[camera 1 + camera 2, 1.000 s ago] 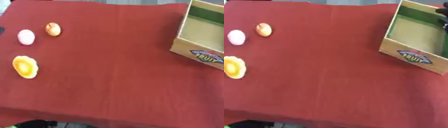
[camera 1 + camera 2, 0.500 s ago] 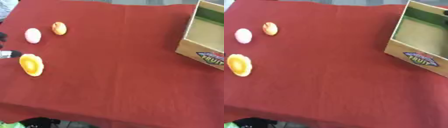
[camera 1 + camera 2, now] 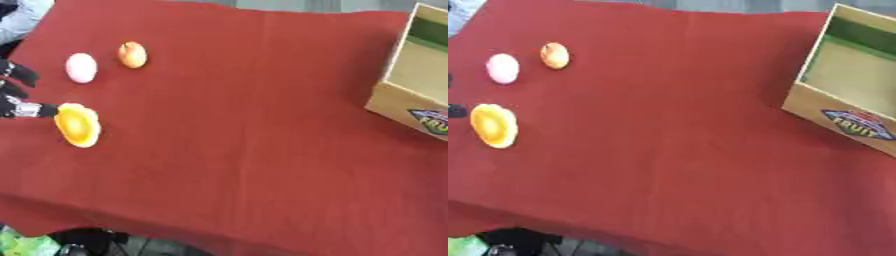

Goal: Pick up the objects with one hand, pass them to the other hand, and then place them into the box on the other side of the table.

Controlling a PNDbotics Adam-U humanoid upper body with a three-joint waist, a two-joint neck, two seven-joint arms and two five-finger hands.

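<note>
A red cloth (image 3: 245,130) covers the whole table, wrinkled a little along the near edge where it hangs over; a strip of grey floor shows beyond the far edge.

On the robot's left side lie three small things. Nearest the hand is a yellow-orange object (image 3: 77,125), flattish and oval, lying on the cloth. Beyond it sit a pale pink rounded object (image 3: 81,67) and, just beside that toward the middle, an orange rounded object (image 3: 132,54); the two are near each other but not touching. All three are well apart from the cardboard box (image 3: 852,95), which stands open at the right edge with a fruit label on its near wall and nothing visible inside.

The left hand (image 3: 17,92) comes in at the left edge, dark fingers spread rather than curled, one fingertip reaching to the rim of the yellow-orange object. It looks to be touching, though only part of the hand shows, so contact is uncertain. It holds nothing. The right hand shows in neither view.

No object has been lifted yet, so the whole task lies ahead. The likely risk is that a fingertip meeting the yellow-orange object from the side pushes it across the cloth instead of getting round it. The rounded pair may roll if knocked.
</note>
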